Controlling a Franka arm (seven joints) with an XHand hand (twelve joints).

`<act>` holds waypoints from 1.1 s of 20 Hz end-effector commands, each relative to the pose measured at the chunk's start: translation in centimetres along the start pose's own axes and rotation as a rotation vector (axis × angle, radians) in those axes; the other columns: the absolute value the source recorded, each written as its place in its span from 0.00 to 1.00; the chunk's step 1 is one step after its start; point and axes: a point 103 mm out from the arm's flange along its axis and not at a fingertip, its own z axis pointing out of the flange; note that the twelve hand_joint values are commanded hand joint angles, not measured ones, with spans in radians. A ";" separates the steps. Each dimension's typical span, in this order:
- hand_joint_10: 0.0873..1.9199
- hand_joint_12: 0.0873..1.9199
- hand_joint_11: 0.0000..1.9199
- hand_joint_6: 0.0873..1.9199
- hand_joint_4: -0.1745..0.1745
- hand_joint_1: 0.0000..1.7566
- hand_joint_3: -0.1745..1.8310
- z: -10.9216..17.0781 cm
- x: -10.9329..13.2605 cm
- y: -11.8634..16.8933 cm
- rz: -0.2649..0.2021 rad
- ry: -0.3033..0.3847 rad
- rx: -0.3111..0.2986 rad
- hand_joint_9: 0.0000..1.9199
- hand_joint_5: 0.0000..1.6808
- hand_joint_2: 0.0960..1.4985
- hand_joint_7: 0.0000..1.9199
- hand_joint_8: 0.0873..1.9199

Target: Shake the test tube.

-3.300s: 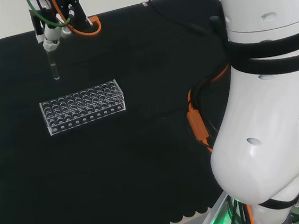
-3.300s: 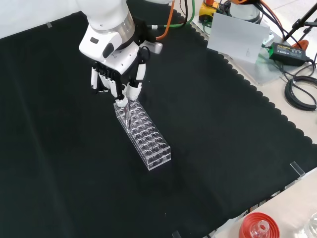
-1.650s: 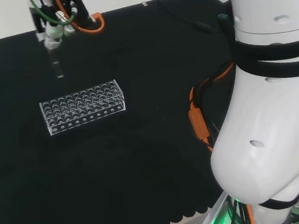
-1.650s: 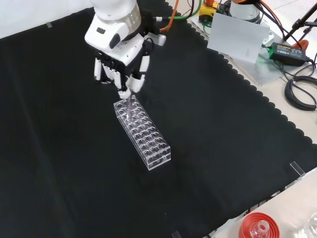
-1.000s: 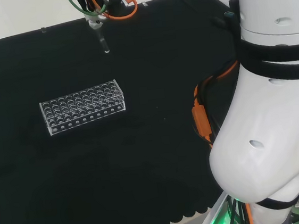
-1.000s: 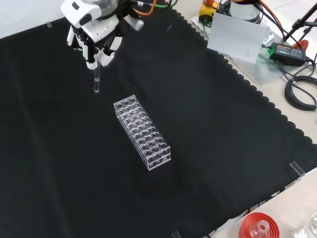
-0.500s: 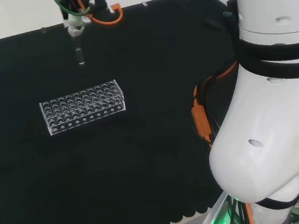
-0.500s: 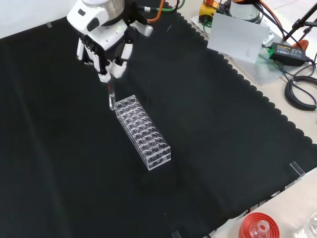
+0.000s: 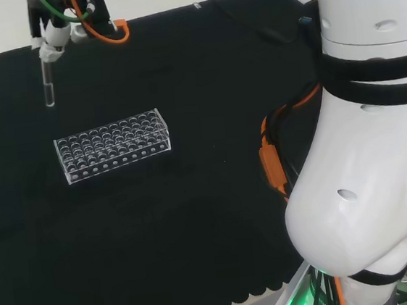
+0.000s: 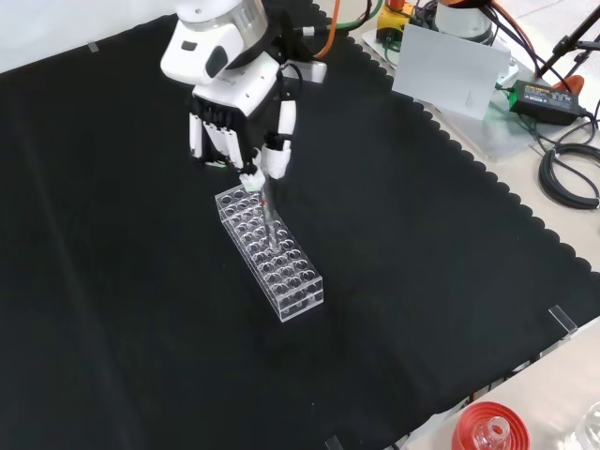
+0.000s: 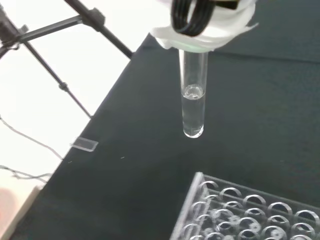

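The test tube point(image 11: 193, 95) is a narrow tube of clear glass with a rounded bottom, and the wrist view shows a little clear liquid in its lower part, with the level marked by a small ring partway up. It hangs upright in the air, its long axis vertical, rounded end down and mouth up inside the hand. The hand point(image 10: 239, 117) grasps it at the top, fingers curled round the upper end, so that most of the tube's length hangs free below them.

In the head view the test tube point(image 9: 48, 85) hangs above the far left part of the surface point(image 9: 196, 219), beyond the left end of the rack point(image 9: 112, 144) and clear of it. In the front view the test tube point(image 10: 266, 217) shows in front of the rack's far end, its lower end overlapping the rows of holes.

The rack point(image 10: 270, 250) is a clear plastic block with rows of round holes. It stands on the black cloth near the middle of the surface, well in from every edge, with its long side running left to right in the head view.
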 end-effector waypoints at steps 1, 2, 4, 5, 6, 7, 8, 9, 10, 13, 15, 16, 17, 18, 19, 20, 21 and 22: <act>0.07 0.61 0.44 0.05 0.00 0.81 0.08 1.5 -1.7 -0.7 0.025 -0.107 0.055 0.75 0.86 0.60 0.97 0.07; 0.07 0.61 0.44 0.05 0.00 0.81 0.08 1.8 -2.6 -0.9 0.042 -0.151 0.066 0.75 0.86 0.60 0.97 0.07; 0.07 0.61 0.44 0.05 0.00 0.81 0.08 2.3 -4.5 -1.4 0.079 -0.232 0.089 0.76 0.86 0.60 0.97 0.07; 0.07 0.61 0.44 0.05 0.00 0.81 0.08 2.4 -5.5 -1.6 0.100 -0.260 0.100 0.76 0.86 0.60 0.97 0.07; 0.07 0.61 0.44 0.04 0.00 0.81 0.08 2.5 -6.6 -1.9 0.126 -0.288 0.110 0.76 0.86 0.60 0.97 0.07; 0.06 0.61 0.44 0.04 0.00 0.81 0.08 2.4 -7.6 -2.1 0.149 -0.313 0.115 0.76 0.86 0.60 0.97 0.07; 0.06 0.61 0.44 0.04 0.00 0.81 0.08 2.2 -8.5 -2.3 0.171 -0.333 0.114 0.76 0.86 0.60 0.97 0.07; 0.06 0.61 0.44 0.04 0.00 0.81 0.08 1.9 -9.2 -2.5 0.190 -0.350 0.107 0.76 0.86 0.60 0.97 0.07; 0.06 0.61 0.44 0.04 0.00 0.81 0.08 1.5 -9.8 -2.6 0.207 -0.365 0.097 0.76 0.86 0.60 0.97 0.07; 0.06 0.61 0.44 0.04 0.00 0.81 0.08 0.7 -10.5 -2.7 0.233 -0.314 0.075 0.76 0.86 0.60 0.97 0.07; 0.06 0.61 0.44 0.04 0.00 0.81 0.08 0.5 -9.7 -2.6 0.220 -0.254 0.065 0.76 0.86 0.60 0.97 0.07; 0.06 0.61 0.44 0.04 0.00 0.81 0.08 0.6 -9.0 -2.4 0.204 -0.227 0.062 0.76 0.86 0.60 0.97 0.07; 0.06 0.61 0.44 0.04 0.00 0.81 0.08 0.7 -8.3 -2.2 0.186 -0.204 0.060 0.76 0.86 0.60 0.97 0.07; 0.06 0.61 0.44 0.04 0.00 0.81 0.07 0.8 -7.5 -2.0 0.168 -0.176 0.060 0.76 0.86 0.60 0.97 0.07; 0.06 0.61 0.44 0.04 0.00 0.81 0.07 1.0 -6.6 -1.8 0.150 -0.145 0.062 0.76 0.86 0.60 0.97 0.07; 0.06 0.61 0.44 0.04 0.00 0.81 0.07 1.1 -5.8 -1.6 0.133 -0.114 0.063 0.76 0.86 0.60 0.97 0.07; 0.06 0.61 0.44 0.04 0.00 0.81 0.07 1.2 -4.9 -1.4 0.112 -0.090 0.062 0.76 0.86 0.60 0.97 0.07; 0.06 0.61 0.44 0.04 0.00 0.81 0.07 1.2 -4.1 -1.2 0.093 -0.073 0.062 0.76 0.86 0.60 0.97 0.07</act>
